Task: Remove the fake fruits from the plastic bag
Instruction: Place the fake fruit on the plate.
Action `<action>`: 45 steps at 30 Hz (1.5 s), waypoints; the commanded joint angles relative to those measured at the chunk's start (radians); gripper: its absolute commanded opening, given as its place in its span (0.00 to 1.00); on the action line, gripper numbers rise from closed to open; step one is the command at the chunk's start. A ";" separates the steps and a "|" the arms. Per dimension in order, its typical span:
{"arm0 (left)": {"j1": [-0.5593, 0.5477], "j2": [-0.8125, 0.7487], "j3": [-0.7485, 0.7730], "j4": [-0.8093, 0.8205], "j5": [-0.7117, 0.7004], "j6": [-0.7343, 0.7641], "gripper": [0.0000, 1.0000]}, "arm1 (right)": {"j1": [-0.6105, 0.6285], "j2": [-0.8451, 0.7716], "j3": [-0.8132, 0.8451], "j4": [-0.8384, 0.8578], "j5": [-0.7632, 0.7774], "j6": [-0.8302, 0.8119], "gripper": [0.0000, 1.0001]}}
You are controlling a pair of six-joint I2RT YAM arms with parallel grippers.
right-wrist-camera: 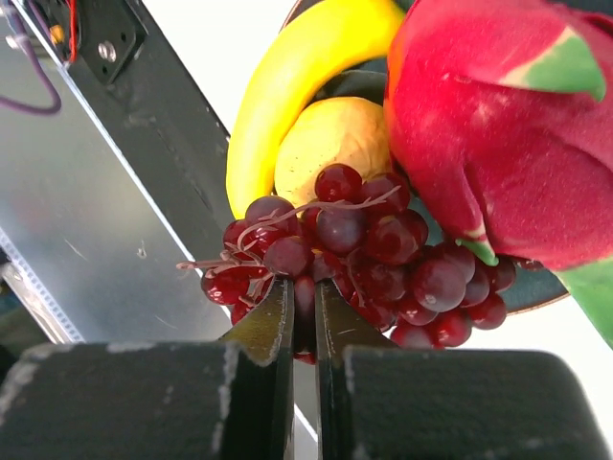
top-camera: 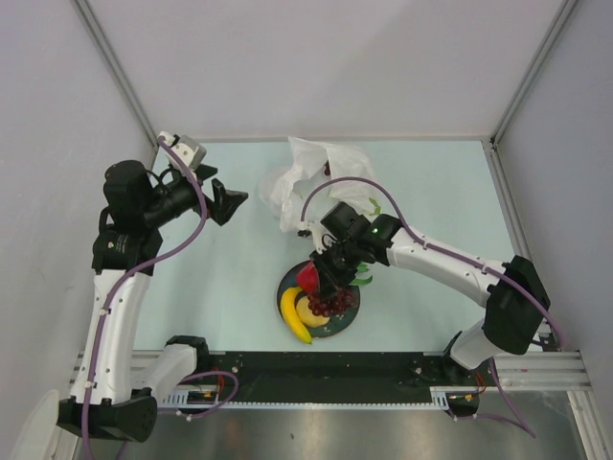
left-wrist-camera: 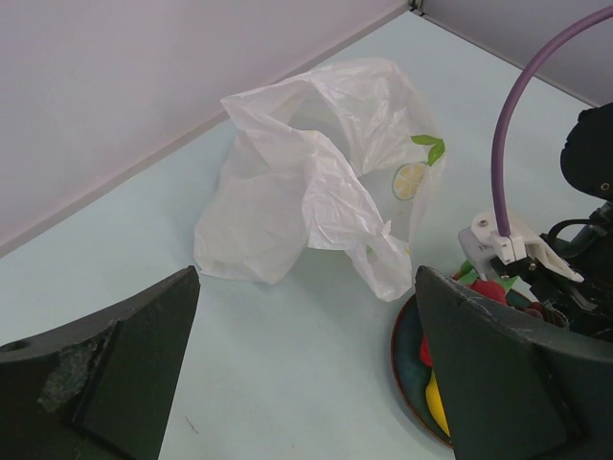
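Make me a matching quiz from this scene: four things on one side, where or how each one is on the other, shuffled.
1. banana
2. grape bunch
3. plastic bag
4. left gripper

A. open, holding nothing
B. crumpled on the table beyond the plate
C. pinched by the right gripper
D. lying on the plate

Pairs: 1-D, 2-C, 3-B, 4-A

You count one plastic bag at upper centre of the frame, one plate at lower centre, and four fake fruits: one dragon fruit, one round yellow fruit, one banana, one grape bunch.
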 commanded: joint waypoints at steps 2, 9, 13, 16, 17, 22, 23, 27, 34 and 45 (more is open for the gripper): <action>0.006 0.000 0.001 0.011 0.033 -0.012 1.00 | 0.002 0.025 0.062 0.032 0.005 0.044 0.10; 0.006 0.021 0.018 0.023 0.051 -0.020 1.00 | 0.001 0.029 0.062 0.017 0.030 0.029 0.02; 0.005 0.031 0.032 0.023 0.057 -0.026 1.00 | -0.002 0.002 0.060 -0.015 0.020 -0.014 0.00; 0.002 0.035 0.039 0.023 0.060 -0.031 1.00 | 0.007 -0.043 0.041 -0.044 0.048 -0.097 0.00; 0.000 0.037 0.039 0.024 0.064 -0.032 1.00 | 0.008 -0.065 0.030 -0.049 0.083 -0.116 0.00; -0.003 0.041 0.038 0.031 0.067 -0.040 1.00 | 0.027 -0.112 -0.056 -0.029 0.149 -0.176 0.00; -0.003 0.041 0.039 0.031 0.067 -0.038 1.00 | 0.031 -0.118 -0.065 -0.014 0.151 -0.177 0.00; -0.007 0.038 0.038 0.034 0.073 -0.045 1.00 | 0.073 -0.156 -0.140 0.046 0.227 -0.215 0.00; -0.007 0.028 0.030 0.026 0.070 -0.049 1.00 | 0.110 -0.193 -0.257 0.196 0.352 -0.261 0.00; -0.007 0.015 0.010 0.026 0.074 -0.048 1.00 | 0.125 -0.221 -0.311 0.298 0.404 -0.335 0.00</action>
